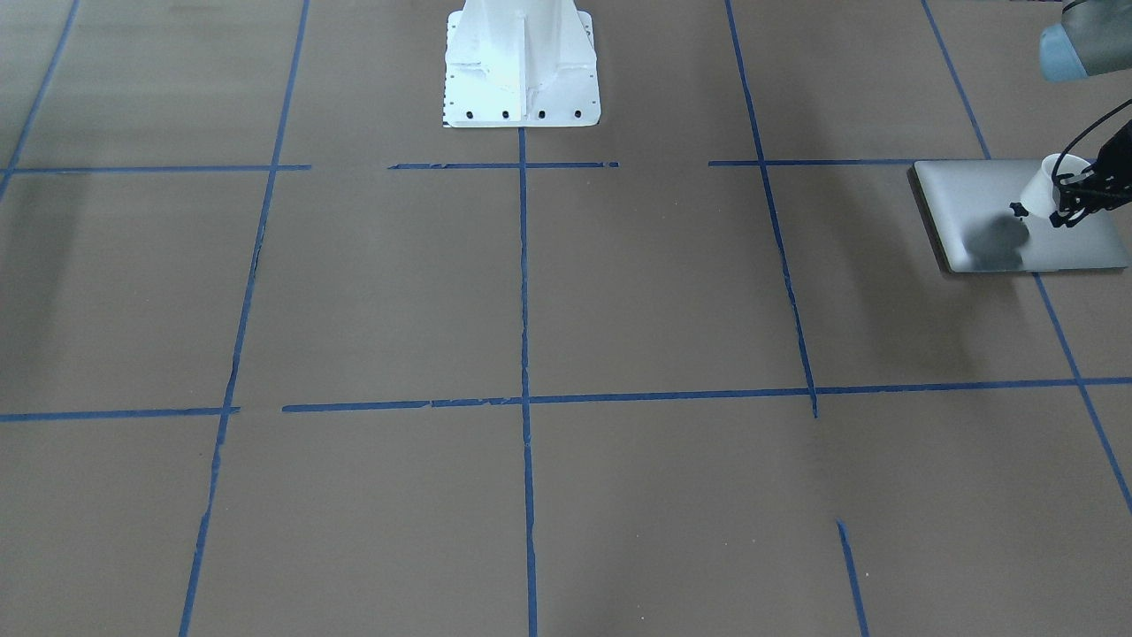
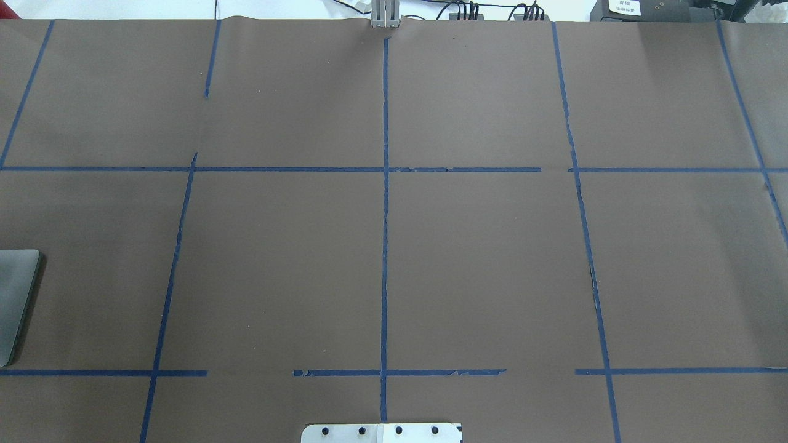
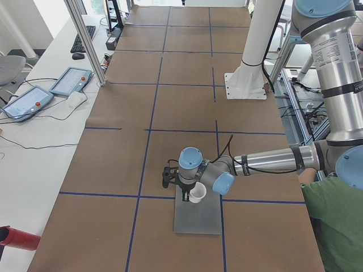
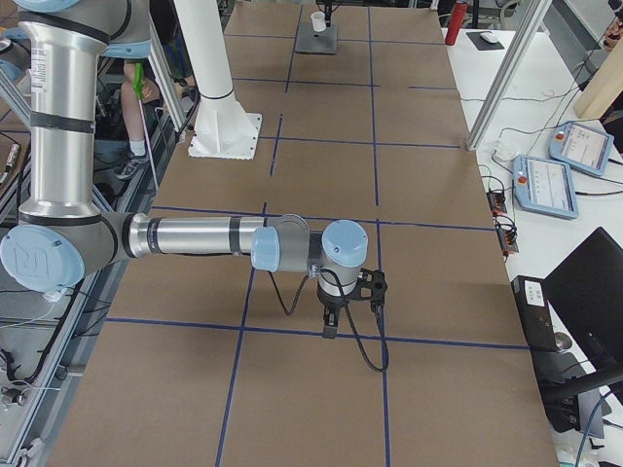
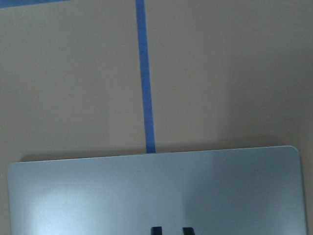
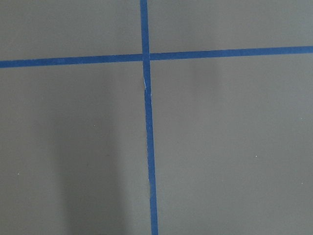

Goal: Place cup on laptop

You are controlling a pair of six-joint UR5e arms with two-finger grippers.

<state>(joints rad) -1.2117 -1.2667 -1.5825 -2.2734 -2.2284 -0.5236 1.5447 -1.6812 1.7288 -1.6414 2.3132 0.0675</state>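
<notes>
The silver-grey laptop lies shut on the brown table on my left side; its corner shows in the overhead view. My left gripper is shut on the rim of the small white cup. It holds the cup tilted just above the lid, which carries the cup's shadow. The exterior left view shows the cup over the laptop. The left wrist view shows the lid and the fingertips, not the cup. My right gripper hangs over bare table; I cannot tell whether it is open.
The white robot pedestal stands at the table's middle rear edge. Blue tape lines grid the brown table. An operator in green stands beside my left arm. Teach pendants lie on the side bench.
</notes>
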